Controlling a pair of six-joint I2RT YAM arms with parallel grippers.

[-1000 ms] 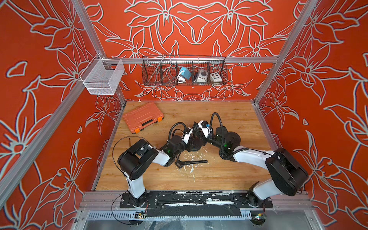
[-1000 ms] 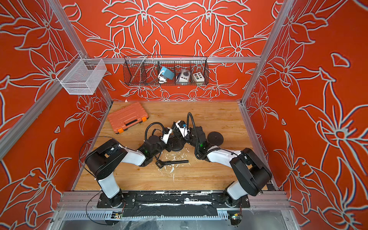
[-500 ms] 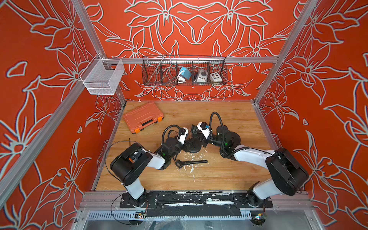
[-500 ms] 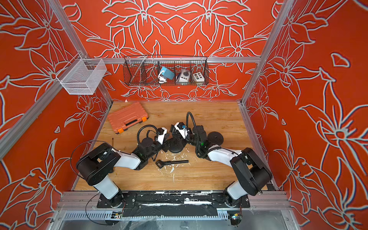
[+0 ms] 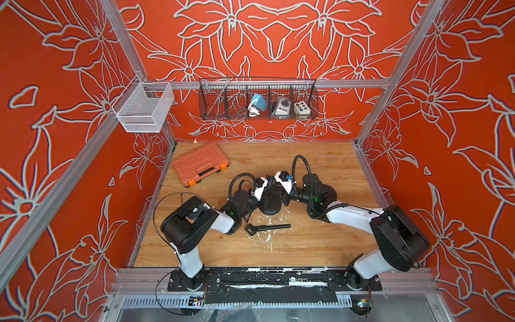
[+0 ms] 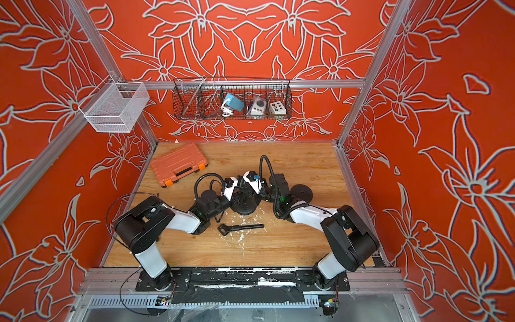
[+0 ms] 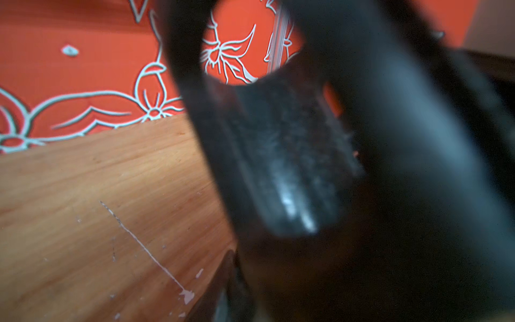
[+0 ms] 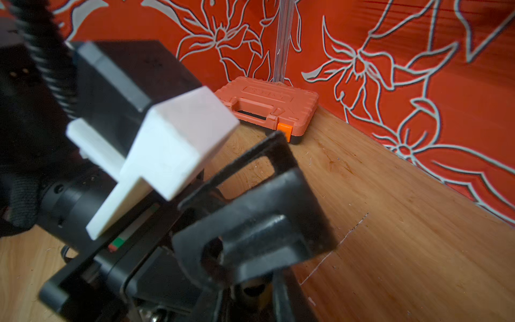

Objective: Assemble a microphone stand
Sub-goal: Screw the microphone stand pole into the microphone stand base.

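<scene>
A round black base (image 5: 271,209) (image 6: 245,207) lies mid-table, and both grippers meet over its far side. My right gripper (image 5: 279,195) (image 8: 259,291) is shut there, with a dark part with a hole between its fingers. My left gripper (image 5: 266,197) reaches in from the other side. Its black fingers (image 8: 259,223) and white camera block (image 8: 172,145) fill the right wrist view. The left wrist view is blocked by blurred black parts, among them a ribbed piece (image 7: 292,172), so its jaw gap is hidden. A black rod with a clip end (image 5: 267,228) (image 6: 241,228) lies nearer the front.
A second black disc (image 6: 302,192) sits behind the right wrist. An orange tool case (image 5: 200,164) (image 8: 267,108) lies at the back left. A wire basket (image 5: 257,100) with small devices and a white mesh bin (image 5: 142,108) hang on the walls. White scuffs mark the wood.
The left arm drew back a little to the left, then came back to the base, and its jaws have narrowed. The right arm has shifted and turned slightly; the rod has not moved.
</scene>
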